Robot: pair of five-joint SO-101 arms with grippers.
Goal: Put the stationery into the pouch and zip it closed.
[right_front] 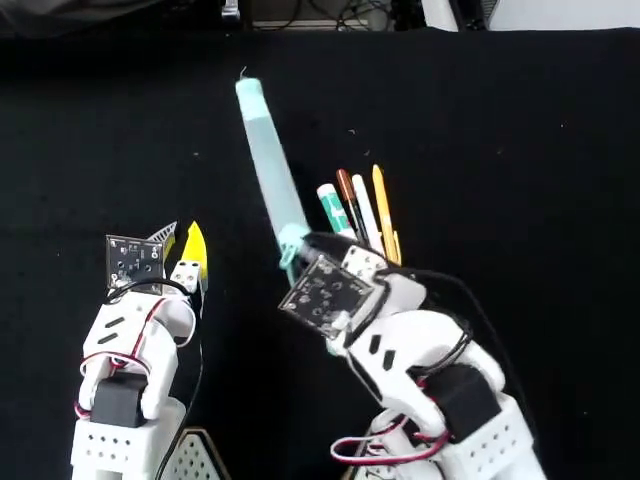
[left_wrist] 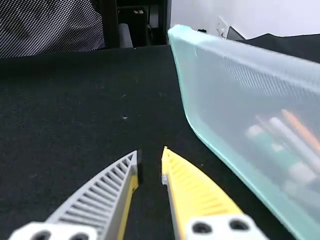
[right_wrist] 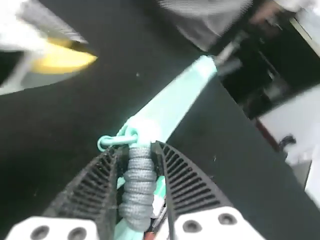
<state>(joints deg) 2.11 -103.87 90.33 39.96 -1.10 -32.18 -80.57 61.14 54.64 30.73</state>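
Between the jaws of my right pincer (right_wrist: 136, 148) the grey zip cord (right_wrist: 137, 190) is clamped; the pouch (right_front: 270, 165) runs lengthwise away, pens (right_front: 358, 212) outside it. My left pincer (left_wrist: 149, 151), barely apart, hangs alongside.

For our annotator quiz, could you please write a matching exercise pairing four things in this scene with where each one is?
Things:
1. mint-green translucent plastic pouch
2. grey braided cord
3. slim yellow pen
4. left gripper

Places:
A. between the right gripper's jaws
B. over bare black cloth, holding nothing
C. at the outer end of the row of pens
D. stretching away from the right gripper across the cloth

Pairs: 1-D, 2-A, 3-C, 4-B
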